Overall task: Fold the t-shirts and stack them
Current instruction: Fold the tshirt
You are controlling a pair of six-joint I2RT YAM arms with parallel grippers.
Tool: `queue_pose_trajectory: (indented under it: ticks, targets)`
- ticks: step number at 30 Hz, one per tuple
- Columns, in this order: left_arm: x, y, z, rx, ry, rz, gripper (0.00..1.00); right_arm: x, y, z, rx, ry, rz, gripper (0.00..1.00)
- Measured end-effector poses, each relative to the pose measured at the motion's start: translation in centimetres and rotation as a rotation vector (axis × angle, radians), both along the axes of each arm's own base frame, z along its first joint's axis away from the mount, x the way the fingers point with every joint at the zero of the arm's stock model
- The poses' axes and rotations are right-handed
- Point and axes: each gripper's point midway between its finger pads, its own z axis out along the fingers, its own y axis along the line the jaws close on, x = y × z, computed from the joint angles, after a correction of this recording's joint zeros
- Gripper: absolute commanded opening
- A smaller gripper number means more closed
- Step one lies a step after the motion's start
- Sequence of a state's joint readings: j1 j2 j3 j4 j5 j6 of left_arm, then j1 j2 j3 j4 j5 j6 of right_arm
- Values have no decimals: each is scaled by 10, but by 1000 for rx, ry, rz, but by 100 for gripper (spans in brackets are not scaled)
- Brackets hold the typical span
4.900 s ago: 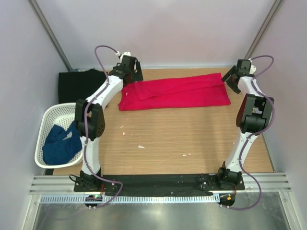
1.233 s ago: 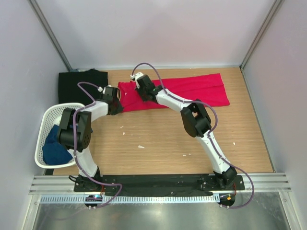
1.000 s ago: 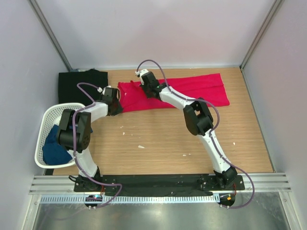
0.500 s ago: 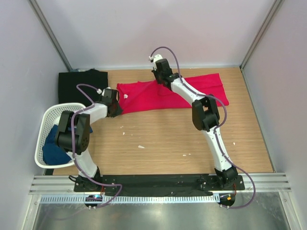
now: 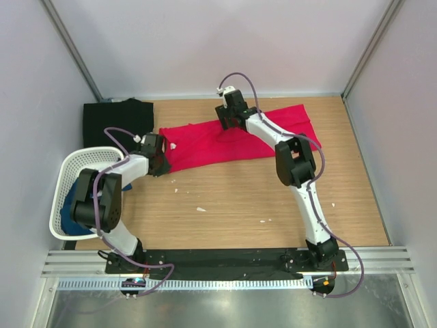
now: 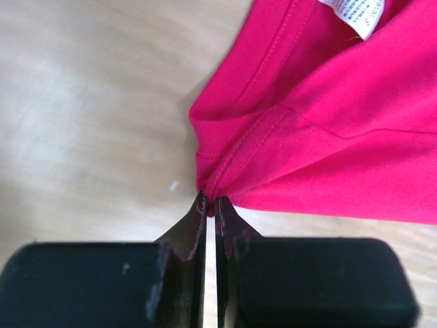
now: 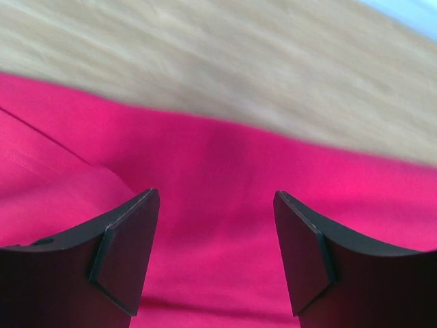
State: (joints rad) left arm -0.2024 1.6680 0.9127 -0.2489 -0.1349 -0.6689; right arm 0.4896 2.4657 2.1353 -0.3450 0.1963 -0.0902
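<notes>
The bench point(image 5: 239, 198) carries the red t-shirt point(image 5: 205, 143), a long band across the upper middle, with the black t-shirt point(image 5: 113, 119) at upper left. The left jaws pinch the red one's lower-left corner tight, likely to pull it straight. The right jaws gape empty over its top edge.

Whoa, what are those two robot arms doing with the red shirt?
They are working on folding shirts. The left end effector is shut on the near-left corner of the red shirt, which lies spread on the table. The right end effector is open over the shirt's far edge, gripping nothing. A black shirt lies at the far left corner, and a blue shirt is bunched in the white basket, not yet folded.
</notes>
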Motion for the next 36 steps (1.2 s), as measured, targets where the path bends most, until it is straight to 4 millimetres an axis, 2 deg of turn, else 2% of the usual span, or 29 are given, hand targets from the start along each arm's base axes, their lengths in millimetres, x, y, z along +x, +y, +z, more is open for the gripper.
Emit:
queue_pose_trajectory:
  ticks: [2,5,6,8,9,11,12,15,18,20,24,29,32,36]
  targets:
    - [-12,3,3,3,14,13,5,-16,-16,1,3,46,-30,75]
    - [-26,9,16,9,16,39,21,-30,-41,19,31,70,-84,76]
    - [-29,10,23,10,9,44,36,-34,-51,27,47,70,-104,76]
    - [-34,13,38,9,-13,53,51,-41,-73,44,82,65,-144,77]
    - [-36,13,46,3,-25,63,63,-42,-83,51,100,61,-163,77]
    - [-39,13,66,-13,-53,75,76,-40,-105,66,142,50,-209,77]
    - [-38,12,77,-27,-74,87,85,-38,-113,69,155,46,-226,77]
    - [-30,8,110,-75,-158,113,94,-30,-146,68,186,40,-303,82]
    - [-20,-3,136,-131,-229,139,94,-36,-171,42,188,88,-361,82]
    - [-11,-15,142,-167,-246,158,94,-39,-178,26,188,123,-383,82]
    - [11,-46,130,-218,-234,188,95,-32,-182,-1,198,148,-408,82]
    - [44,-80,87,-241,-160,229,95,-23,-192,-40,193,183,-444,82]
    - [60,-86,58,-241,-116,273,95,-13,-200,-37,206,155,-463,80]
    - [67,-87,28,-222,-69,309,95,-8,-210,-39,200,148,-495,80]
